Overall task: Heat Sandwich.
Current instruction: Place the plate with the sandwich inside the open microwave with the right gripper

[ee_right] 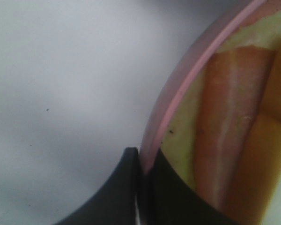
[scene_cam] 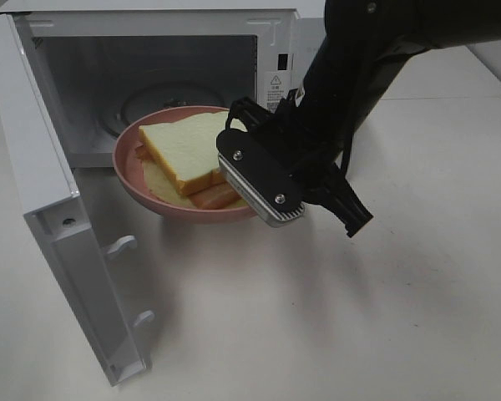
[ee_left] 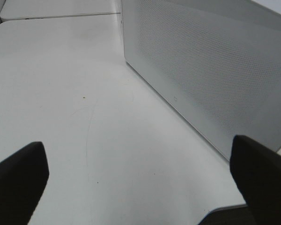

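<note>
The sandwich (scene_cam: pixel 188 150), thick pale bread with an orange-brown filling, lies on a round pink plate (scene_cam: pixel 138 180). The plate is at the mouth of the open white microwave (scene_cam: pixel 150 50), partly over the table. My right gripper (scene_cam: pixel 238 142) reaches in from the right and is shut on the plate's right rim. In the right wrist view its gripper (ee_right: pixel 141 164) pinches the pink rim (ee_right: pixel 178 93), with the sandwich (ee_right: pixel 229 117) just inside. My left gripper (ee_left: pixel 140 187) is open and empty above the bare table, beside the microwave's perforated side wall (ee_left: pixel 201 70).
The microwave door (scene_cam: pixel 58 234) stands swung open to the left, reaching toward the table's front. The glass turntable (scene_cam: pixel 163 96) shows inside the cavity behind the plate. The white table (scene_cam: pixel 359 317) stretches to the front and right.
</note>
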`<state>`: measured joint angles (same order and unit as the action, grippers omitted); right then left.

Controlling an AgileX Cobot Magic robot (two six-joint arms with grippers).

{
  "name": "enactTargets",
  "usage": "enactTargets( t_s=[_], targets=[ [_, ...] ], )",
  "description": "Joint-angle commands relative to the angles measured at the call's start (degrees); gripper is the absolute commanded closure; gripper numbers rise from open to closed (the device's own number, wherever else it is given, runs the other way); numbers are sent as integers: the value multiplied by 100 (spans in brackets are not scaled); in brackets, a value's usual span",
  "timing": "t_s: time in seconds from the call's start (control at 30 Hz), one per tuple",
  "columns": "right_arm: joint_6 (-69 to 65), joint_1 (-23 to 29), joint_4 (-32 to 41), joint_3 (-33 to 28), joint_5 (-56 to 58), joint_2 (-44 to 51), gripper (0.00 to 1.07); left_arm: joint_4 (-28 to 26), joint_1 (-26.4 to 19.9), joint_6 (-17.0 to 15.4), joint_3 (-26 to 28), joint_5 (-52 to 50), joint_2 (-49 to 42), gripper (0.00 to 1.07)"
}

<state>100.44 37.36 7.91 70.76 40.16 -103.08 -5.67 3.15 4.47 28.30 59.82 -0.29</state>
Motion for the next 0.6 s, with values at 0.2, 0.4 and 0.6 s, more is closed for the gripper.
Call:
enactTargets(
  t_s=[0.2,0.4,0.6],
  targets=[
    [109,11,178,659,126,-441,106,-17,-17,-11,-11,-40,-120,9],
    [52,11,172,1008,126,-705,106,-17,-17,-11,-11,-40,-120,9],
    [-52,11,149,1387,132,-957,106,-17,-17,-11,-11,-40,-120,9]
  ],
)
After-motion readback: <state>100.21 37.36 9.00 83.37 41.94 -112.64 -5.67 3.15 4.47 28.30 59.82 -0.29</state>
